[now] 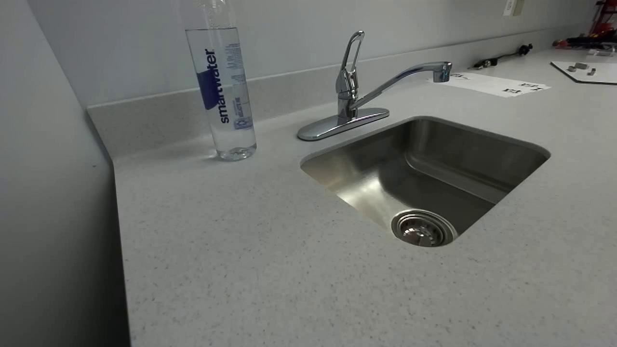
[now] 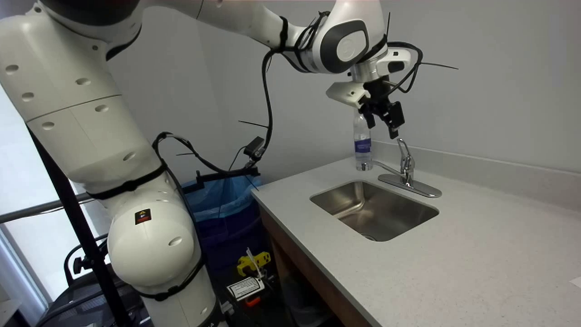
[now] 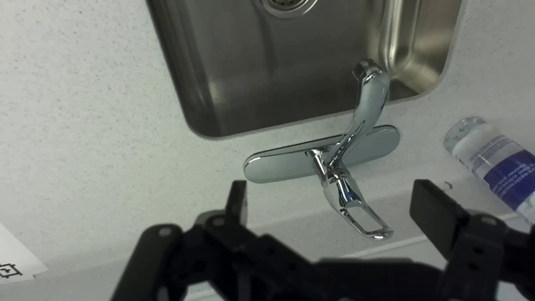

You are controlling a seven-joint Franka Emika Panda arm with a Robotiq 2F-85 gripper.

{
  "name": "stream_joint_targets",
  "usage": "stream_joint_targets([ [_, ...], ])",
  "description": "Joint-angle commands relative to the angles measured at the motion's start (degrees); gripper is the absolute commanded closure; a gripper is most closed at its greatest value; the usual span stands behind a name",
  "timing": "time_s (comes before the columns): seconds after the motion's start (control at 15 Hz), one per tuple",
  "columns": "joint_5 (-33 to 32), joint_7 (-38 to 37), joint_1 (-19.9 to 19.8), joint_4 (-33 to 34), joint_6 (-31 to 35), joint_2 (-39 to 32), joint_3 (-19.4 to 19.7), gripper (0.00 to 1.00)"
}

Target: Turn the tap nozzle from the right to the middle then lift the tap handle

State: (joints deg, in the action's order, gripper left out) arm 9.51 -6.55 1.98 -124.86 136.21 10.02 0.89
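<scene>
Plainly, "smartwater" bottle (image 1: 222, 94), tap handle (image 3: 344, 197), parted fingers (image 3: 436, 217)

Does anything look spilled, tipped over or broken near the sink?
Nothing stands out. The tap nozzle and tap handle look whole, I see no puddle, and the bottle stands upright; it only looks slanted in the wrist view because of the angle.
</scene>
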Motion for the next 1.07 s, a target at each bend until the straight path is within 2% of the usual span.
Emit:
stream_joint_targets([
  [0.0, 1.41, 1.19, -0.55, -3.37, -2.19, 4.18, 0.19, 0.0],
  [0.07, 1.31, 0.66, -0.65, -3.58, -2.97, 4.48, 0.23, 0.0],
  [0.13, 0.13, 0.06, -0.56, -1.45, -1.47, 1.59, -0.33, 0.0],
  [1.0, 0.14, 0.06, -0.65, -2.45, -2.23, 2.59, -0.24, 0.0],
])
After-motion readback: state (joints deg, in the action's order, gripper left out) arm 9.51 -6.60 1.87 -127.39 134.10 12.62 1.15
